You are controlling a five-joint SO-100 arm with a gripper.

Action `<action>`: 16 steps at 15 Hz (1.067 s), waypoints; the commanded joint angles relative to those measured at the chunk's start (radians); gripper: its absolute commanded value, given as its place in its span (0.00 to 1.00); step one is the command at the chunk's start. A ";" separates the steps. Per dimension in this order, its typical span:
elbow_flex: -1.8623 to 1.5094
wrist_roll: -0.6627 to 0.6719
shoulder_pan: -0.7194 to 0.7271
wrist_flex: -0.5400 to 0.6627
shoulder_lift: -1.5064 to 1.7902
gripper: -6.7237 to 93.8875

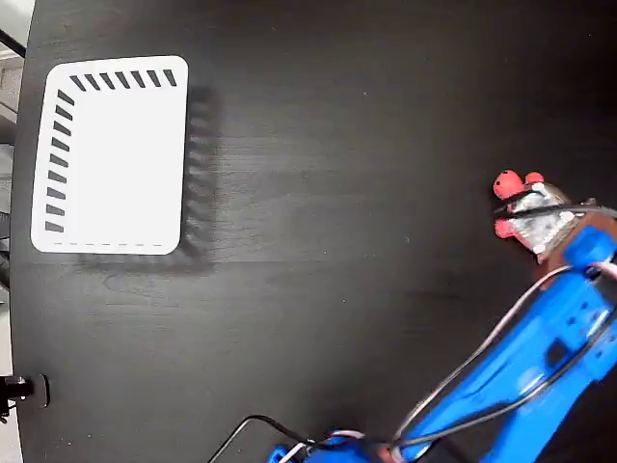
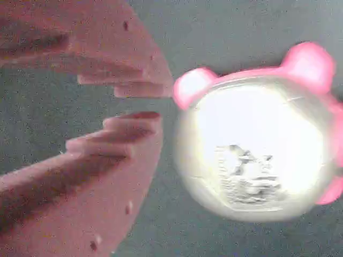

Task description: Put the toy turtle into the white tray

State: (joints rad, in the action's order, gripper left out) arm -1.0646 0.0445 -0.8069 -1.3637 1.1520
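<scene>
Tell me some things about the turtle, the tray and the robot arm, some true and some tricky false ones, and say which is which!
1. The toy turtle is inside the white tray. False: it lies on the dark table, far to the right of the tray in the fixed view.
2. The tray has nothing in it. True.
3. The robot arm is blue. True.
4. The gripper is squeezing the turtle. False: in the wrist view the two fingertips nearly meet, with nothing between them, and the turtle sits beside them.
5. The turtle's shell is shiny. True.
</scene>
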 commanded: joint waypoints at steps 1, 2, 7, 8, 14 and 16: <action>0.175 0.015 -0.017 -0.038 -0.043 0.14; 0.218 0.018 -0.020 -0.046 -0.084 0.18; 0.376 0.064 -0.011 -0.126 -0.255 0.49; 0.377 0.066 -0.006 -0.127 -0.268 0.53; 0.453 0.075 -0.003 -0.227 -0.347 0.62; 0.505 0.075 -0.003 -0.253 -0.382 0.67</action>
State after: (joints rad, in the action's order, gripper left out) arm -0.6381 0.1012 -0.8069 -1.5984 0.7409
